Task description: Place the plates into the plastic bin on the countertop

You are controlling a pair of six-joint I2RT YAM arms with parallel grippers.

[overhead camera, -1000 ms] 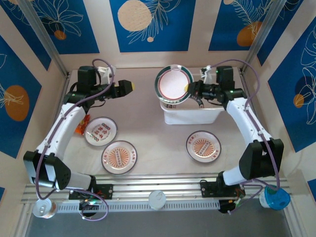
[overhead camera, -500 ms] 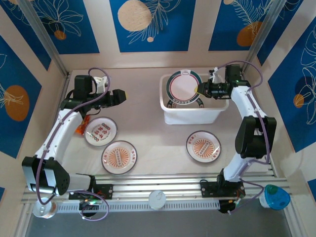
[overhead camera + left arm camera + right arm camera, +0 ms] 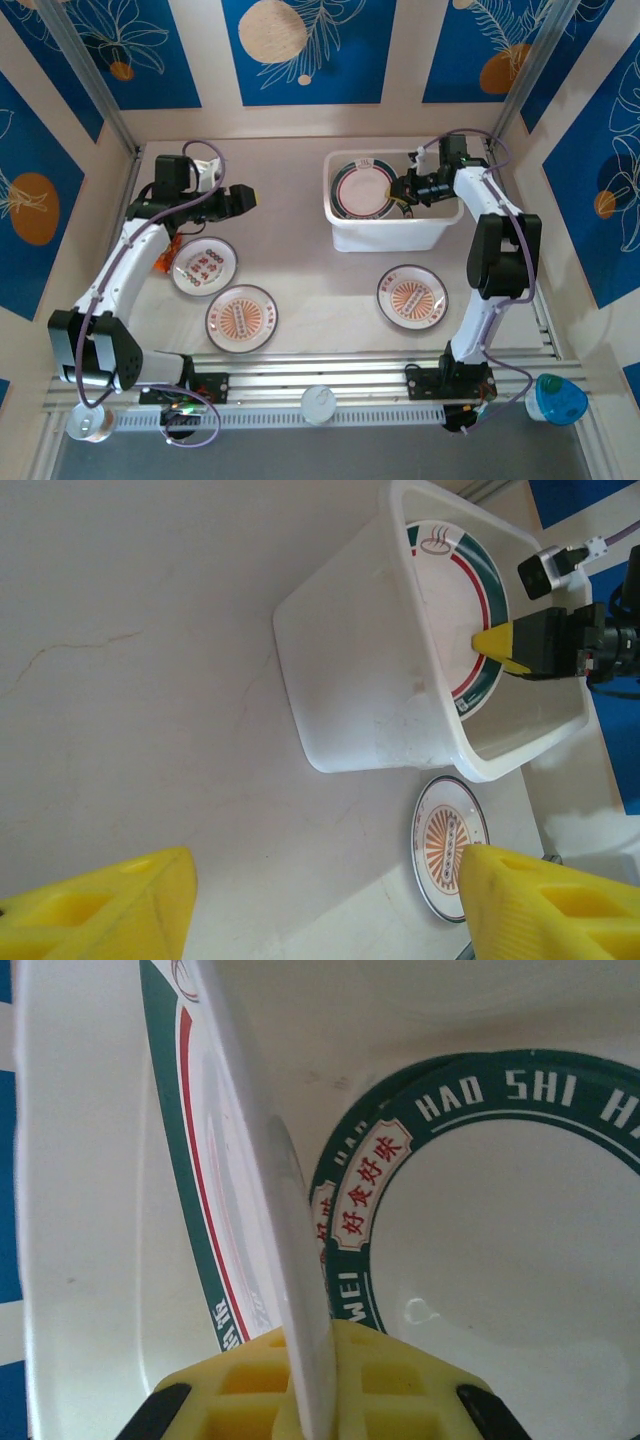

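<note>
Front-left plate [image 3: 241,319]: lies flat on the countertop [image 3: 300,250], close to the rail; orange-red centre; not yet binned.
Front-right plate [image 3: 412,296]: lies flat, well apart from the first and just in front of the plastic bin; orange-red centre; not yet binned.
Third plate [image 3: 204,266]: lies flat just behind the front-left plate, red print on white. An orange packet [image 3: 163,258] is noted beside it, partly hidden under the left arm.
Left gripper [image 3: 243,199]: held above bare countertop behind the third plate, with its yellow fingers spread wide. Nothing is seen between them.
Plastic bin [image 3: 390,238]: stands at the far right of the countertop, upright.
Held plate [image 3: 362,190]: green-rimmed, carried inside the bin and tilted towards its left wall. Contact with the wall or floor cannot be told.
Right gripper [image 3: 310,1385]: reaches into the bin from the right, pinched on the rim of the held plate, which is seen edge-on between the yellow pads.
Two bottom plates: green-rimmed and lettered, lie stacked on the bin floor beneath the held plate.
Progress: judged well short of done. Two plates are deposited, one is lowered but not yet released, and three are left outside the bin.
</note>
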